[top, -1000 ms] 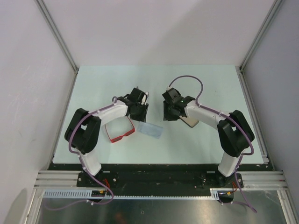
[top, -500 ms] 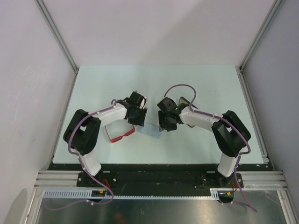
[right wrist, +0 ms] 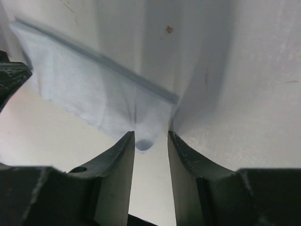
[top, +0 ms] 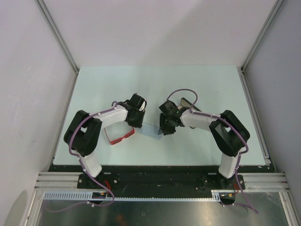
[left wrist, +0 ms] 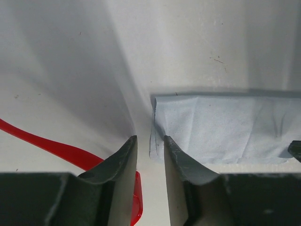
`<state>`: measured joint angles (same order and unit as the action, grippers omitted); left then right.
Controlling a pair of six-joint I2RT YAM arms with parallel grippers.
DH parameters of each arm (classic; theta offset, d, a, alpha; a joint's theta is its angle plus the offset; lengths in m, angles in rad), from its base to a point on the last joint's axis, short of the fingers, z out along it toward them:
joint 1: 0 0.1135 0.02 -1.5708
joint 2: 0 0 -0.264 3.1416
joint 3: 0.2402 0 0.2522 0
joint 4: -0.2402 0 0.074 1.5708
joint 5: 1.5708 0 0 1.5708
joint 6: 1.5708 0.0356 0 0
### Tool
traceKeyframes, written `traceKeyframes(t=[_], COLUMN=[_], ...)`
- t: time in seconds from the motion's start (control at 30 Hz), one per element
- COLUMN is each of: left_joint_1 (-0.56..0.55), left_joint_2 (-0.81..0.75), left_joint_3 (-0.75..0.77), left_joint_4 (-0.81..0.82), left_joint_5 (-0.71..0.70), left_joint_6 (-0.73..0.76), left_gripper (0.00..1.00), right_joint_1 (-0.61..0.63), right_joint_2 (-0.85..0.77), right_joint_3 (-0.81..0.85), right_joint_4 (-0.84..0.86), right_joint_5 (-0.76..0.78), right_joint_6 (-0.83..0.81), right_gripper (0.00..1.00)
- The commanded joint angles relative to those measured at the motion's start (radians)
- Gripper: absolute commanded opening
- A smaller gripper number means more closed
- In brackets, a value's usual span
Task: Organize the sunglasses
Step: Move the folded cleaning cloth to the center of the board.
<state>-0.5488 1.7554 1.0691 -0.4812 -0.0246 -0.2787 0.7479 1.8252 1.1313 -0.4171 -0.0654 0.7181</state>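
Observation:
The red sunglasses [top: 120, 134] lie on the table under my left forearm; one thin red arm shows in the left wrist view [left wrist: 56, 147]. A pale blue cloth [top: 151, 130] lies flat between my two grippers. My left gripper [top: 139, 124] is low at the cloth's left edge [left wrist: 221, 129], its jaws a narrow gap apart [left wrist: 150, 143] with the cloth's edge between the tips. My right gripper [top: 163, 130] is low at the cloth's right corner [right wrist: 94, 89], its jaws a narrow gap apart [right wrist: 151, 139] around that corner. Neither one pinches the cloth.
A black oblong case [top: 188, 103] lies behind my right arm, partly hidden by it. Grey walls and metal rails border the table [top: 207, 80] on the left, right and back.
Both grippers have come down to the cloth's two ends. My right arm moved toward the front of the table. The sunglasses and cloth have hardly moved.

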Motion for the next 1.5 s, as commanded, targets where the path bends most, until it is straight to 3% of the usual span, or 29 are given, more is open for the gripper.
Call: traceKeyframes(t=[0.0,0.1,0.23,0.5,0.77,0.9,1.13,1.17,1.3,1.47], left_joint_1=[-0.002,-0.002,-0.002,-0.002,-0.002,-0.002,-0.002,-0.002,-0.002,-0.002], left_joint_2=[-0.016,-0.014,-0.028,-0.082,-0.149,-0.163,-0.149,-0.149,-0.14,-0.123], left_joint_3=[-0.001,-0.003,-0.005,0.0,0.012,0.02,0.043,0.051,0.066,0.101], left_joint_4=[0.003,0.003,0.001,-0.004,-0.016,-0.016,-0.014,-0.014,-0.014,-0.014], left_joint_5=[-0.006,-0.003,-0.009,-0.044,-0.043,-0.006,0.051,0.063,0.098,0.106], left_joint_6=[0.006,0.01,0.015,0.01,0.004,-0.002,-0.008,-0.01,-0.016,-0.024], left_gripper=[0.32,0.3,0.3,0.33,0.43,0.45,0.46,0.47,0.51,0.55], right_joint_1=[0.007,0.007,0.005,0.001,-0.047,-0.105,-0.156,-0.157,-0.154,-0.156], right_joint_2=[0.048,0.055,0.062,0.057,-0.029,-0.063,-0.055,-0.058,-0.101,-0.191], right_joint_3=[-0.013,-0.013,-0.011,-0.013,-0.011,-0.011,-0.013,-0.013,-0.013,-0.011], right_joint_4=[0.043,0.047,0.052,0.032,-0.099,-0.19,-0.298,-0.308,-0.308,-0.284], right_joint_5=[-0.017,-0.008,-0.004,0.016,0.039,0.023,0.015,0.018,0.061,0.111], right_joint_6=[0.049,0.053,0.061,0.054,-0.107,-0.248,-0.327,-0.322,-0.295,-0.24], right_gripper=[0.39,0.36,0.2,0.0,0.0,0.0,0.0,0.02,0.42,0.56])
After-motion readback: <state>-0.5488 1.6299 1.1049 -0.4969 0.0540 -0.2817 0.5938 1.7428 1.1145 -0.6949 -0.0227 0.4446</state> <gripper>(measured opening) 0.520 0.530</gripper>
